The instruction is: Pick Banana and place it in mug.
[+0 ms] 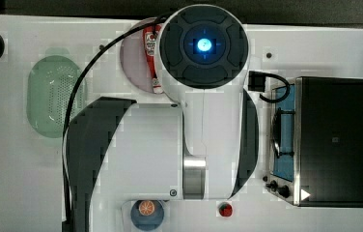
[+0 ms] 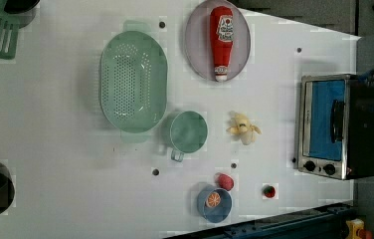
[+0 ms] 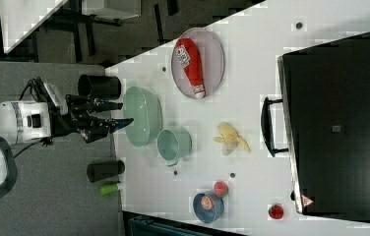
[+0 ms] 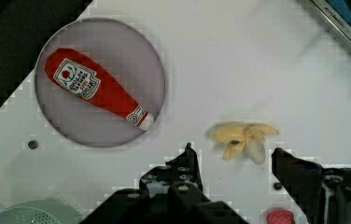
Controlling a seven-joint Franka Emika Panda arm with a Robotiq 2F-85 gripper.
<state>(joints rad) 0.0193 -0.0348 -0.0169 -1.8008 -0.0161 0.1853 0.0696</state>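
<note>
The task is at its very start: nothing has been picked up yet.

The small pale yellow, partly peeled toy banana (image 2: 243, 128) lies flat on the white counter (image 2: 50, 149), untouched. In the left view it sits between the round teal-green plastic mug (image 2: 188, 132) and the silver toaster oven with a blue-tinted door (image 2: 331, 127), apart from both. The mug stands upright with nothing visible inside it, its handle pointing towards the left view's bottom, and it sits just beside the large pale-green perforated oval colander (image 2: 133, 81).

The black two-fingered claw (image 4: 236, 165) is spread wide and carries nothing. In the wrist view the banana (image 4: 243, 139) shows through the gap between the fingers, well below them on the counter. In the right view the claw (image 3: 116, 113) hangs high above the scene, clear of everything.

Elsewhere, a red soft ketchup bottle (image 2: 221, 42) lies on a pale lilac oval plate (image 2: 195, 55), and a dark blue bowl (image 2: 215, 204) holds an orange slice.

Everything remains to be done, as I judge it: lowering to the banana, closing on it, carrying it over the mug and letting it drop inside.
</note>
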